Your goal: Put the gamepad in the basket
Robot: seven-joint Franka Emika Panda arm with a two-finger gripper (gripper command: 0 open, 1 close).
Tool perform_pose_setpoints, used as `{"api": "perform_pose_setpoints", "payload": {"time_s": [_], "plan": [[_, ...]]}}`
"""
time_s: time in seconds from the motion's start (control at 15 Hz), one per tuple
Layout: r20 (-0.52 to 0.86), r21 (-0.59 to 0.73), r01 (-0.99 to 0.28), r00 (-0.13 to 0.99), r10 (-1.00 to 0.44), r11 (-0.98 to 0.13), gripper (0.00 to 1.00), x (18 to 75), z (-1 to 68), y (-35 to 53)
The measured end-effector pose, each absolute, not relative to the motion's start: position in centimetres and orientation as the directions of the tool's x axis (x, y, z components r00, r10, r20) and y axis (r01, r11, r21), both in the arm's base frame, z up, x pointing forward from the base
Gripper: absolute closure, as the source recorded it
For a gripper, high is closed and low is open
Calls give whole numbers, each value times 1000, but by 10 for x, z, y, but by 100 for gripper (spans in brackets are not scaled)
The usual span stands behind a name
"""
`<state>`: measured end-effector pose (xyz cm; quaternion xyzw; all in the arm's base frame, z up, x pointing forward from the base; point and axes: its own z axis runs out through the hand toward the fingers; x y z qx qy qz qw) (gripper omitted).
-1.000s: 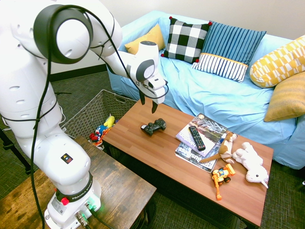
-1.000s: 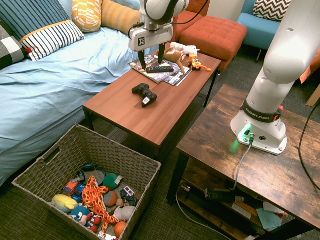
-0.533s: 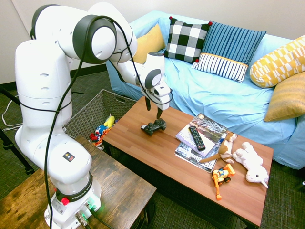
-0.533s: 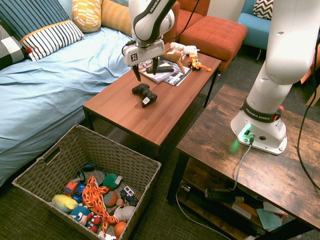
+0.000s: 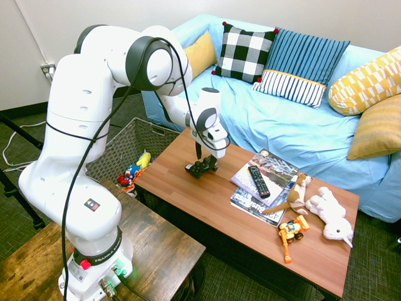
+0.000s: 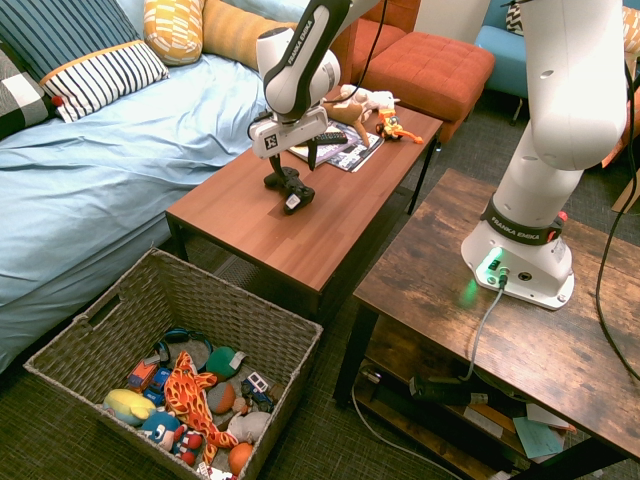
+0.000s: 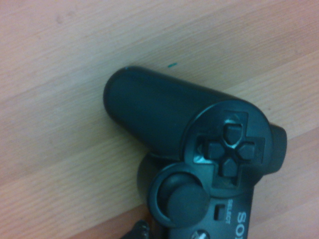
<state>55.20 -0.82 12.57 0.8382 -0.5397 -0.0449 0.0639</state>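
Closest to where I stand, in the second exterior view, the basket (image 6: 150, 300) sits on the floor by the near end of the coffee table (image 6: 330, 215), already holding a heap of small toys (image 6: 190, 400). On the tabletop beyond it lies the gamepad (image 6: 291, 188), face up, well apart from the basket. Its long axis runs slantwise across the boards, and the two handles point toward the basket end of the table. The wrist view shows one handle, the direction pad and a thumbstick of the gamepad (image 7: 199, 169) flat on the wood.

The gripper (image 6: 282, 178) points straight down over the gamepad, jaws spread wide, a finger above either side of its body, not yet touching it. A second ago it hung clearly above the table with daylight under the fingertips; it has since dropped to just above the gamepad. The gamepad has not shifted.

Farther along the table lie a black remote (image 5: 258, 180) on magazines (image 5: 263, 188), then a toy digger (image 5: 291, 233) and plush animals (image 5: 329, 213).
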Motion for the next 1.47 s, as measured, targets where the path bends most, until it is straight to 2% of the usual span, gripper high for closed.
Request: {"api": "perform_pose_setpoints", "payload": {"time_s": [0.47, 0.53, 1.13, 1.47], "plan": [[-29, 119, -909, 399, -916, -400, 0, 567, 106, -9], [-33, 118, -909, 398, -917, -399, 100, 568, 102, -8], [-69, 96, -926, 360, -931, -365, 100, 568, 86, -9], [-79, 90, -916, 384, -920, -390, 100, 567, 87, -11]]}}
